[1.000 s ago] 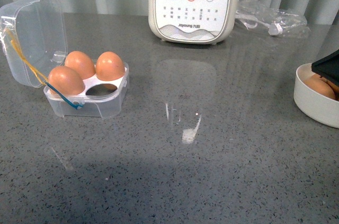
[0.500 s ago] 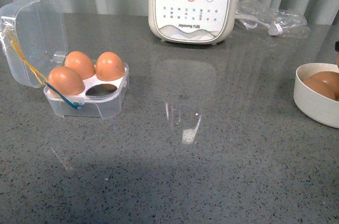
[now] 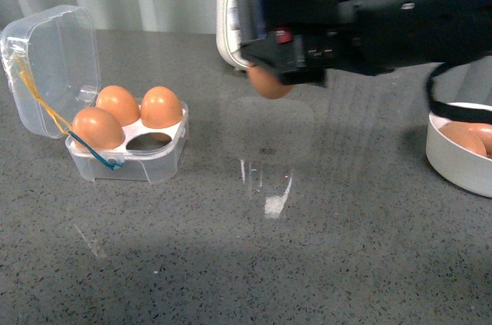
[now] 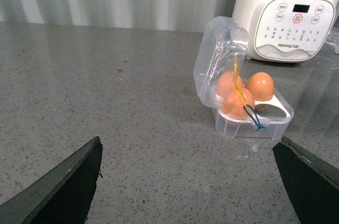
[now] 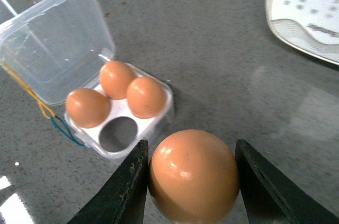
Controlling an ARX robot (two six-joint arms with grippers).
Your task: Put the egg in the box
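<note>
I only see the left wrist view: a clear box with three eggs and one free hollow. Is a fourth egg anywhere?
Observer: Yes. The right pincer clamps an egg, lifted off the table.
Visitor: Is it over the box?
Observer: No. In the front view it hangs above bare table, to the right of the box.
Visitor: Any spare ones?
Observer: Yes, a white bowl at the far right of the front view holds more eggs.
</note>
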